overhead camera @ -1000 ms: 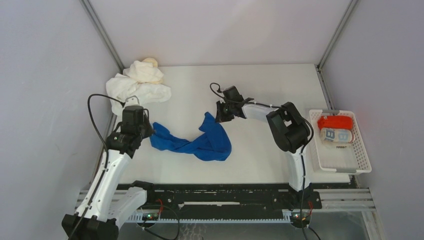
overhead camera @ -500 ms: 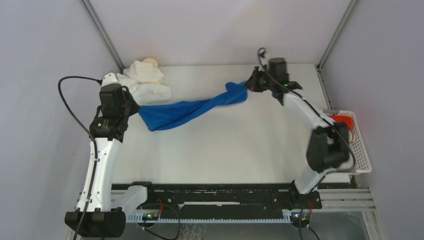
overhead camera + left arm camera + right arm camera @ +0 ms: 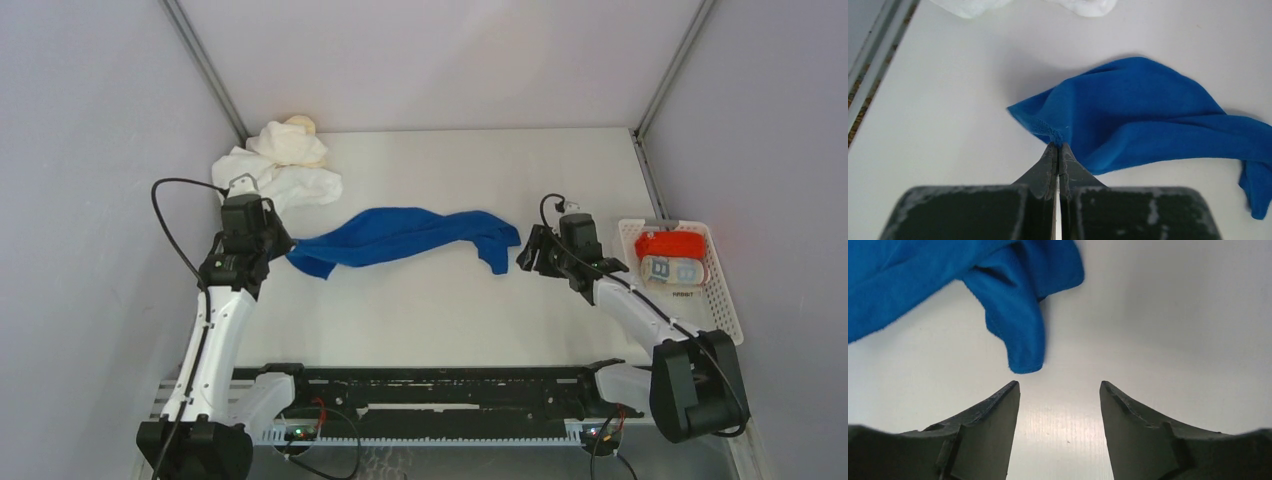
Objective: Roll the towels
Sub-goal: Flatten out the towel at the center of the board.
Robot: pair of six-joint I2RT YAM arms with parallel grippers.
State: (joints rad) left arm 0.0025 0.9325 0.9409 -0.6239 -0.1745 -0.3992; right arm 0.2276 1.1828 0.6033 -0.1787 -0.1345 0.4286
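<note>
A royal blue towel lies stretched left to right across the table's middle. My left gripper is shut on its left corner, the blue towel bunching at the pinched fingertips in the left wrist view. My right gripper stands open just right of the towel's right end, holding nothing; that loose end of the blue towel lies on the table just ahead of my left-hand finger. A heap of white and cream towels sits at the back left corner.
A white slatted basket at the right edge holds a red roll and a light-blue patterned roll. Grey walls close the back and both sides. A black rail runs along the near edge.
My right arm drew the blue towel out to the right, stretching it over the table. My right gripper has let go of its right end and drawn back to the right; the left still grips.
</note>
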